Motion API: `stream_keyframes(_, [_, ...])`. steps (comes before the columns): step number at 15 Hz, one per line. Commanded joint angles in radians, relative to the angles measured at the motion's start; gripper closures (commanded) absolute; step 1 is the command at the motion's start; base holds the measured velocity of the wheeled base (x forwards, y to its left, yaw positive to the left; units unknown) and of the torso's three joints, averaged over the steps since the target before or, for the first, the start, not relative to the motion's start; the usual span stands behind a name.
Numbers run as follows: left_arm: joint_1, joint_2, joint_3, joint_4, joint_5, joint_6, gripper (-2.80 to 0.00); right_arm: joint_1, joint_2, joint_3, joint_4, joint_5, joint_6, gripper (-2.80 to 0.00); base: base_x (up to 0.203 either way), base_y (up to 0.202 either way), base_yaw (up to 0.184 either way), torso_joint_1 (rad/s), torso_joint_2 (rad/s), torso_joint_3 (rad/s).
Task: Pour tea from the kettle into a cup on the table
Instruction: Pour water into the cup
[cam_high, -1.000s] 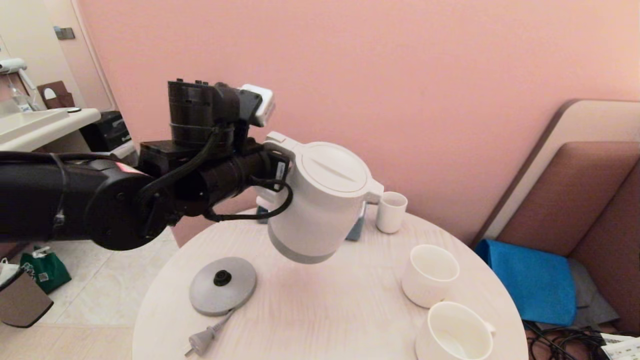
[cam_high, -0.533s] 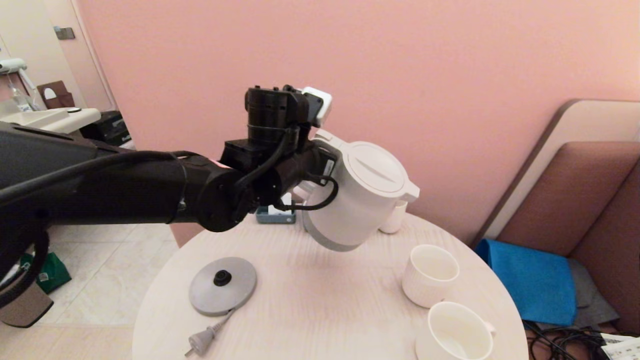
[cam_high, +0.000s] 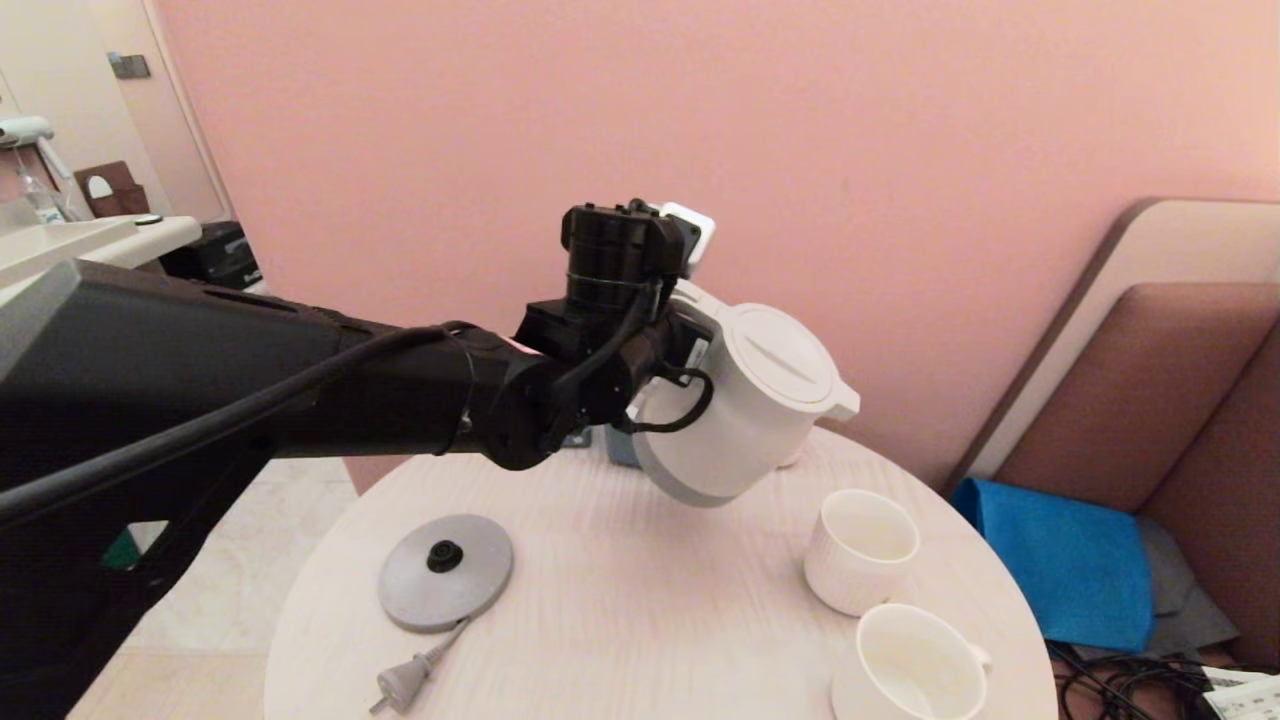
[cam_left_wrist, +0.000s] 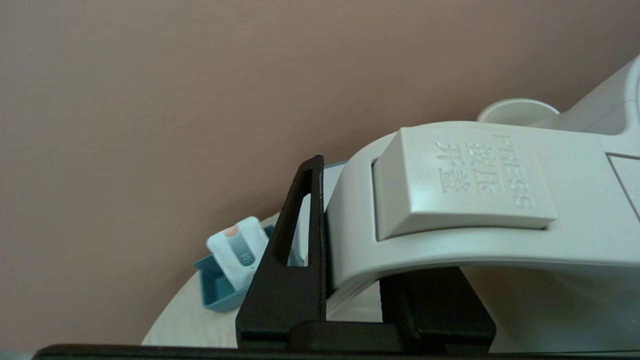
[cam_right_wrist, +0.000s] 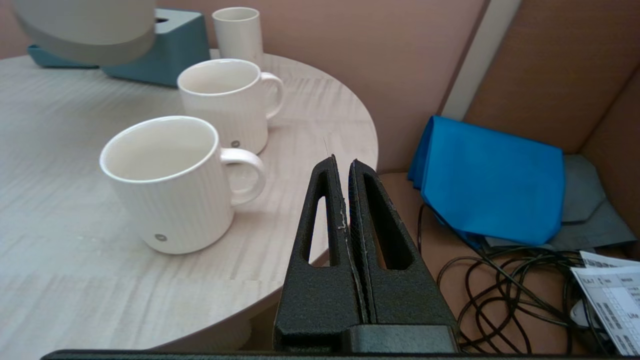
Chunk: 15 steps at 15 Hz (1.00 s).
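Gripping white kettle (cam_high: 745, 405) by handle, left end effector (cam_left_wrist: 350, 280); tilted, lid closed, above table (cam_high: 620, 610); right end effector (cam_right_wrist: 346, 175) pressed together.

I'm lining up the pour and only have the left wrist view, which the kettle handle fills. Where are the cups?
Observer: Two mugs stand on the right of the table: the far mug and the near mug.
Operator: Is the spout over one?
Observer: Nearly. In the head view the kettle hangs tilted in the left tool, with its spout high above the far mug's left side. Nothing is pouring.
Operator: Is either mug full?
Observer: No, both look empty in the right wrist view.
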Motion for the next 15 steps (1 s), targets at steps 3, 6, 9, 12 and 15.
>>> stream_keyframes(3, [-0.013,0.037,-0.009,0.001,0.012,0.054,0.0,0.0,0.0,0.0,0.0,0.0,0.0,0.0,0.0,0.0,0.0,0.0,0.0,0.0])
stream_keyframes(6, [-0.026,0.053,-0.009,0.001,0.012,0.088,0.0,0.0,0.0,0.0,0.0,0.0,0.0,0.0,0.0,0.0,0.0,0.0,0.0,0.0])
stream_keyframes(9, [-0.045,0.064,-0.013,0.016,0.039,0.107,0.0,0.0,0.0,0.0,0.0,-0.001,0.0,0.0,0.0,0.0,0.0,0.0,0.0,0.0])
stream_keyframes(12, [-0.055,0.092,-0.064,0.017,0.048,0.144,0.0,0.0,0.0,0.0,0.0,0.0,0.0,0.0,0.0,0.0,0.0,0.0,0.0,0.0])
stream_keyframes(15, [-0.065,0.117,-0.089,0.018,0.056,0.186,0.0,0.0,0.0,0.0,0.0,-0.001,0.0,0.0,0.0,0.0,0.0,0.0,0.0,0.0])
